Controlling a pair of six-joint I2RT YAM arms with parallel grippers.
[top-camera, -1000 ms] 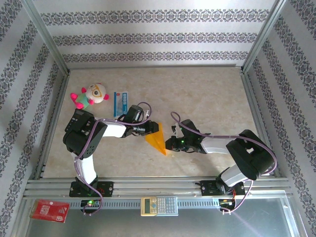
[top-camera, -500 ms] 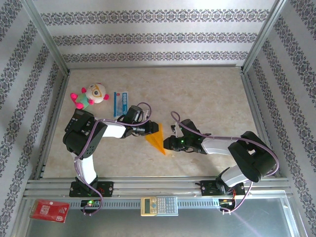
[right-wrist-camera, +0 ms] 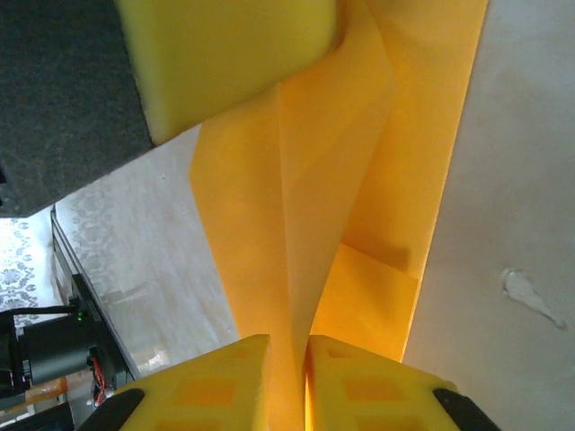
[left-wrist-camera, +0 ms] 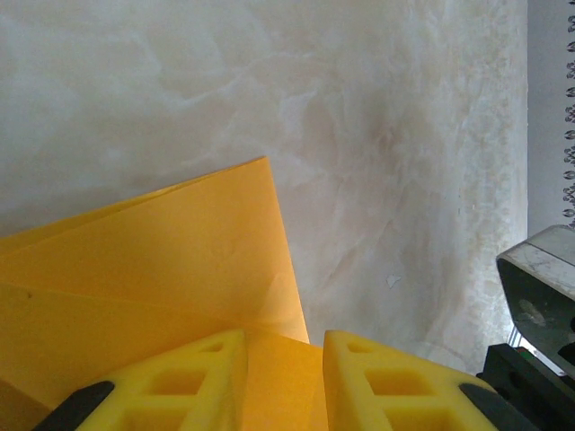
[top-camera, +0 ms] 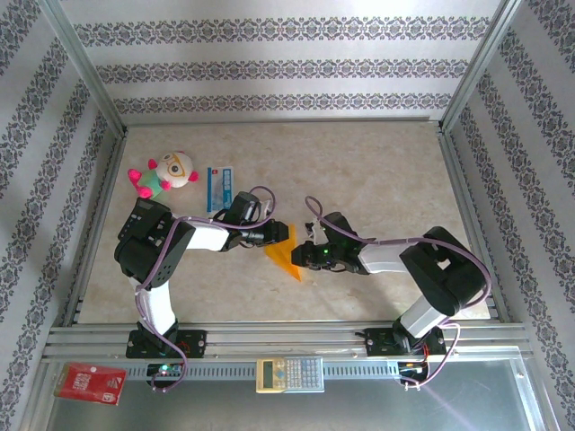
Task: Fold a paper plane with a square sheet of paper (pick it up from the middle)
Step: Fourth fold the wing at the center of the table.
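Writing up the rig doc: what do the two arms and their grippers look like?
Both arms: black joint housings, white link sections, purple cable looping along each. A green LED glows near the right gripper. Left gripper fingers are yellow moulded blocks with recessed pockets and black patches on the outer sides.

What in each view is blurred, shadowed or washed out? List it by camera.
Top external: even, soft lighting, sharp throughout; the folded orange paper casts little shadow. Left wrist: the yellow fingers at the bottom edge are soft-focus, while the paper and marbled table stay crisp. Right wrist: the paper close to the lens is blurred, with a dark shadow under one fold; the table at right looks pale.
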